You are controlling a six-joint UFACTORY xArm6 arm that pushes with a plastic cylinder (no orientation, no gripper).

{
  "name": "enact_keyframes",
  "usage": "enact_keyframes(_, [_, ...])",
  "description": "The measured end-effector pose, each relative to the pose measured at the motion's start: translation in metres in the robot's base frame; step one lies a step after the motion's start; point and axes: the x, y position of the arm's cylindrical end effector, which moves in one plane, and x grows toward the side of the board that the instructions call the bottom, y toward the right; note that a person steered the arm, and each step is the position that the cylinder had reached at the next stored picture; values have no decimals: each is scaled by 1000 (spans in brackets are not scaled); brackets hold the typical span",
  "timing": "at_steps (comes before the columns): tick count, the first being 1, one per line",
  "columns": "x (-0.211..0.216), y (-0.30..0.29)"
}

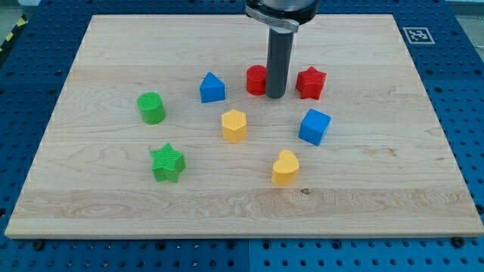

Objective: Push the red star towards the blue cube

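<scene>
Tip (276,96) of a straight dark rod, no jaws to spread or press together, nothing pinched, set down on the wooden board (91,189) in the upper middle of the view; just to the view's right of the red cylinder-like block (256,80), partly hidden behind the rod, and just to the view's left of the red star (311,82), contact with either impossible to tell. Red star lying near the view's top, right of centre, with the blue cube (314,126) close below it toward the view's bottom, the two apart. Blue house-shaped block (212,88) to the view's left of the red cylinder, near but not touching. Yellow hexagonal block (234,125) below the tip, around the board's centre, between the blue house shape and the blue cube. Yellow heart (285,168) lower still, toward the view's bottom, below and left of the blue cube. Green cylinder (151,107) well off to the view's left, green star (167,162) beneath it. Dark rod rising to a wider black mount (280,10) at the view's top edge
</scene>
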Motion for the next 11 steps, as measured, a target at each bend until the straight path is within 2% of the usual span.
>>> enact_keyframes(2, [-53, 0])
enact_keyframes(3, [-58, 13])
enact_keyframes(5, [-53, 63])
enact_keyframes(9, [-43, 70])
enact_keyframes(11, [-29, 95])
